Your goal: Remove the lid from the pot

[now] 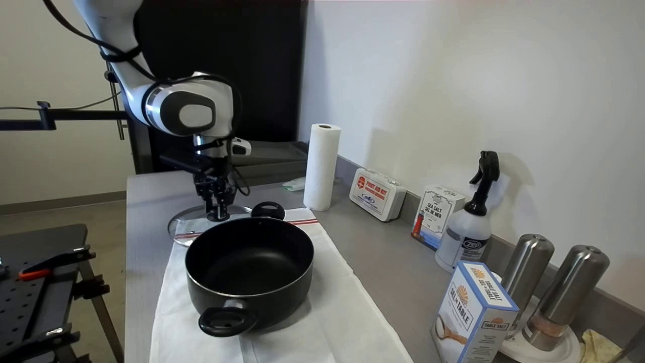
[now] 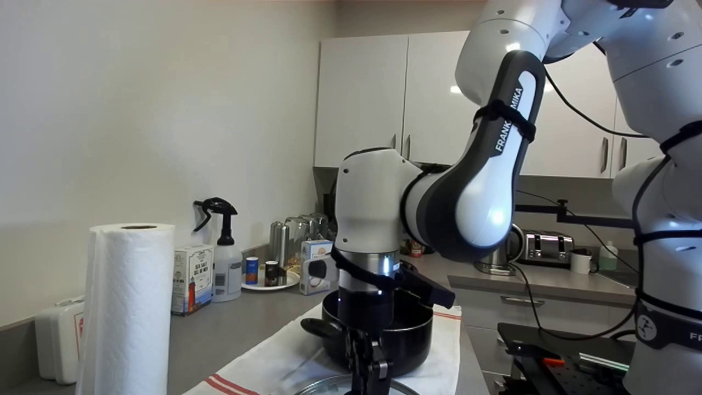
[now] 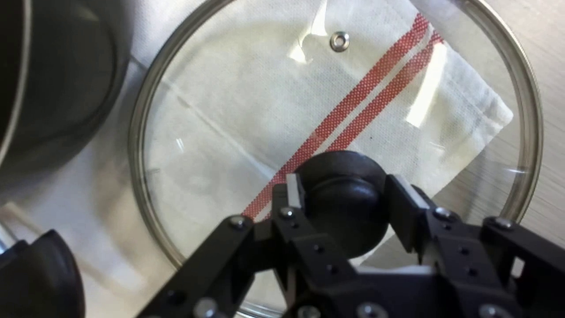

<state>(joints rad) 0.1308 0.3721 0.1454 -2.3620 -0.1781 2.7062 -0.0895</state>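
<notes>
The pot [image 1: 267, 302] stands uncovered on a white towel, its dark inside showing; it also shows in an exterior view [image 2: 408, 345] and at the left edge of the wrist view [image 3: 75, 75]. The clear glass lid [image 3: 247, 110] with a metal rim is beside the pot, off its top, over the striped end of the towel; it shows in both exterior views [image 1: 184, 227] [image 2: 326, 387]. My gripper [image 3: 346, 190] points down with its fingers closed around the lid's black knob [image 3: 344, 221]. The lid looks level and at or near the counter; I cannot tell if it rests there.
A paper towel roll [image 1: 322, 169] stands past the lid, with a first aid kit [image 1: 377, 194] along the wall. A sea salt box [image 1: 438, 214], a spray bottle [image 1: 463, 239], a table salt box [image 1: 471, 317] and steel mills [image 1: 567, 292] line the wall side.
</notes>
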